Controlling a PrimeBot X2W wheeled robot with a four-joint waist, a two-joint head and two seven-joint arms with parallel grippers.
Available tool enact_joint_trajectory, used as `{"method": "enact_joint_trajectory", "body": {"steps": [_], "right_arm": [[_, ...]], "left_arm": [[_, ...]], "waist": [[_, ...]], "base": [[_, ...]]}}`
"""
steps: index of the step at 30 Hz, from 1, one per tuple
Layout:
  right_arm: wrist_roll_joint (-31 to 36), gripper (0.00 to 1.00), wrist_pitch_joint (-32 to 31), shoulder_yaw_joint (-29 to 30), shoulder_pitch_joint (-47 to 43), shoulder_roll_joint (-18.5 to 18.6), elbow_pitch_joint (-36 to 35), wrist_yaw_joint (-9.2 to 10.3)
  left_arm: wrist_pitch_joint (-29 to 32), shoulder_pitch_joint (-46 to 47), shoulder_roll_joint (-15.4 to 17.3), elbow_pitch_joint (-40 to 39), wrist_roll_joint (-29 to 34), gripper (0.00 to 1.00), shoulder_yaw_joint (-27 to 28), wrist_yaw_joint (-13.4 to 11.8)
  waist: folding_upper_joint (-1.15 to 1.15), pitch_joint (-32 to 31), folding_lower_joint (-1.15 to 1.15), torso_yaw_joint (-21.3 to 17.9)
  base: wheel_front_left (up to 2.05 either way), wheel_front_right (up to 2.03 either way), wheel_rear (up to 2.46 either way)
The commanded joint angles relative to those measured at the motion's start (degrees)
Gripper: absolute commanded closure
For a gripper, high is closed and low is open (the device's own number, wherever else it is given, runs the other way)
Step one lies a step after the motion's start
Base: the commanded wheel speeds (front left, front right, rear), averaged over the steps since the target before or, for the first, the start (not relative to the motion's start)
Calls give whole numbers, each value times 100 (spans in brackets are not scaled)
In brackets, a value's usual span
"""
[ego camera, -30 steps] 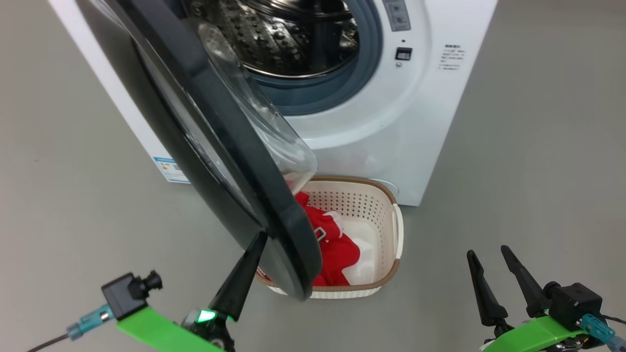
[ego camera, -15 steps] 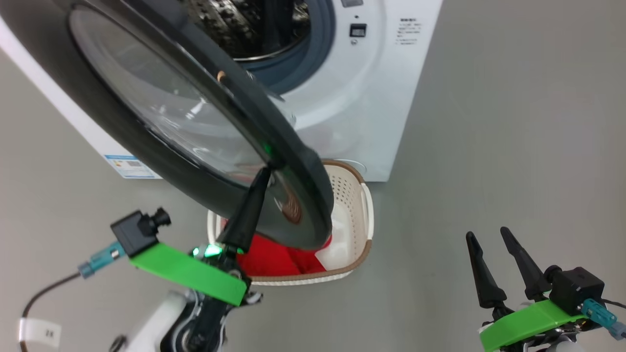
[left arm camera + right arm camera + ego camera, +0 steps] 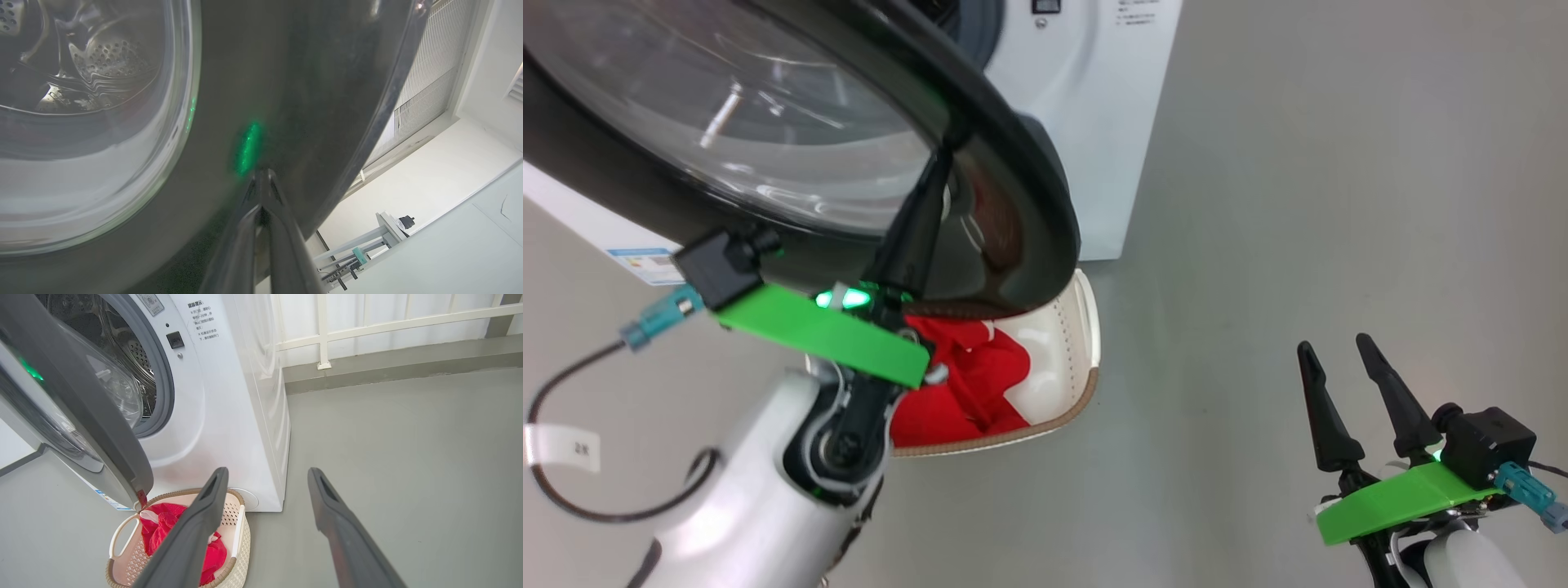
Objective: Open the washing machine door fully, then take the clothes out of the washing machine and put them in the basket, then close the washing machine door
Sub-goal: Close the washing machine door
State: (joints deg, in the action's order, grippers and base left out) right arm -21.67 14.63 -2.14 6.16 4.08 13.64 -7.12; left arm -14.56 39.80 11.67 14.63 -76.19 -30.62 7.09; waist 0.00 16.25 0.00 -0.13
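**Closing stage.** Bright red soft clothes (image 3: 964, 384) lie in the cream perforated plastic basket (image 3: 1054, 351) on the grey floor (image 3: 1298, 204) before the white front-loading washing machine (image 3: 1094, 122). The visible part of its steel drum (image 3: 137, 355) looks empty. The left tool (image 3: 261, 173), pressed together, bears on the black rim of the round glass-windowed door (image 3: 768, 139), which is half-open above the basket. The right tool (image 3: 1331, 347), spread and empty, hangs apart. Latching remains.

Clothes (image 3: 952, 388) in basket (image 3: 1088, 331), before washing machine (image 3: 1094, 122).
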Motion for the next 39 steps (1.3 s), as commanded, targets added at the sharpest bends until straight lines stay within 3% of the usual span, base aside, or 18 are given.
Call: {"method": "enact_joint_trajectory", "body": {"steps": [1,21,29,39], "right_arm": [[-53,0,37,-81,114,17,-145,-36],[-63,0,37,-3,266,-74,-147,-36],[-38,0,37,35,194,-82,-125,-36],[3,0,37,46,3,1,-111,-36]], "left_arm": [[-42,285,84,-73,71,100,227,40],[-43,1130,-70,676,370,100,606,40],[-43,775,3,679,499,100,524,40],[-43,-252,-28,556,858,100,875,40]], "waist": [[0,117,0,-122],[0,315,0,-415],[0,159,0,-331],[0,-215,0,-181]], "base": [[0,0,0],[0,0,0],[0,0,0],[0,0,0]]}}
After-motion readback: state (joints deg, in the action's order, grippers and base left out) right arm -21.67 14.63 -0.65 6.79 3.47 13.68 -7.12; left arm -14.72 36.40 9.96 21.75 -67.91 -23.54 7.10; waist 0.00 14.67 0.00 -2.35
